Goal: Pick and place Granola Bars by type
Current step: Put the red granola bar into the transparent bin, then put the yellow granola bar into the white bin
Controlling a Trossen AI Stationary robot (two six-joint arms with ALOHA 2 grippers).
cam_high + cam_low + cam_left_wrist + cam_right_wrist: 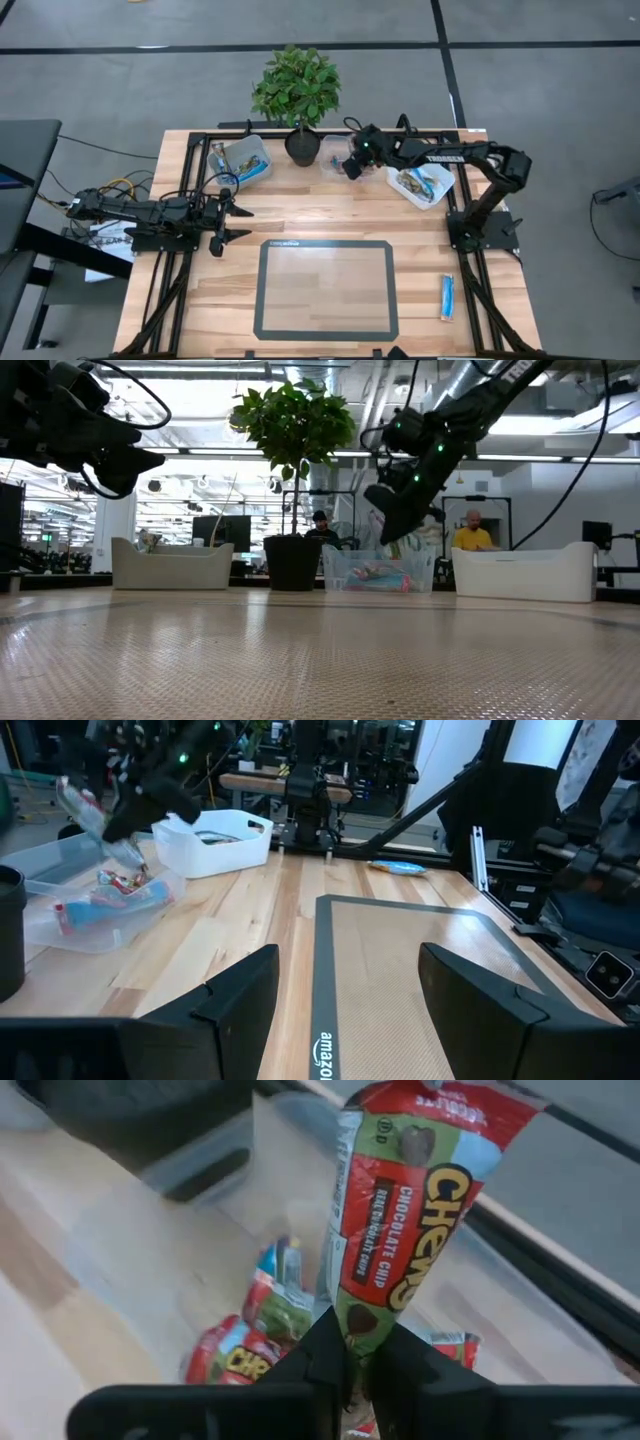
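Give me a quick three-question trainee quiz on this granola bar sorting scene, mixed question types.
1. True or false: the right gripper is shut on a red Chewy bar.
2. Which container is that bar held above? A) the clear tub beside the potted plant; B) the white bin on the table's right; C) the dark-framed mat.
3. Fill in: a lone blue bar lies on the table to the ___ of the mat in the high view.

Key
1. True. The left gripper waits open at the table's left.
2. A
3. right
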